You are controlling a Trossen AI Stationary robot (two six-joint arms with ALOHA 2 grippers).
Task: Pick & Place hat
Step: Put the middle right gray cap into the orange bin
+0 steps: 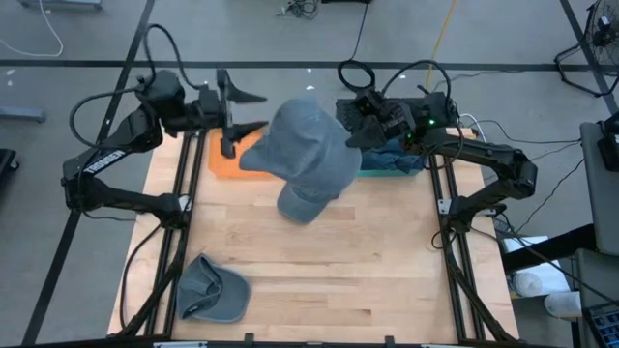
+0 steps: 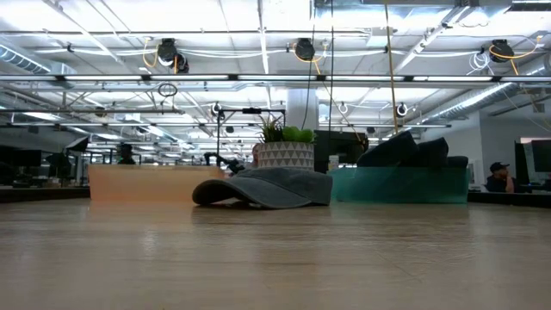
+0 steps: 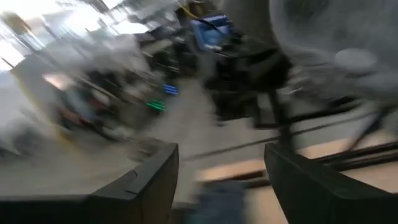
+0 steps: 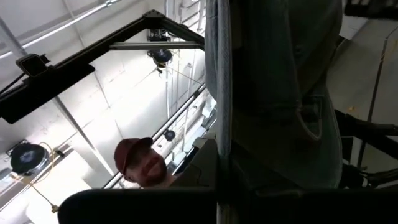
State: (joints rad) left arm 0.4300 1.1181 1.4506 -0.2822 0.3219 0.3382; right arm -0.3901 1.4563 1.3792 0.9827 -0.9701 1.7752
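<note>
A grey-blue hat hangs high above the middle of the table, with my right gripper shut on its far right side. Its brim points toward the table's near edge. My left gripper stands open just left of this hat at about the same height, pointing level toward it, with nothing between its fingers. A second grey hat lies on the table at the near left corner. My right gripper pinches the hat's cloth edge between its two fingers, on the side away from the brim. The fingers come from the table's right, slanting upward. The hat is lifted clear of the table, its crown spreading out beyond the fingers.
An orange bin stands at the far left of the table and a teal bin at the far right, partly under the raised hat and my right arm. Bare wood lies in the middle and near right. A person shows beyond the table.
</note>
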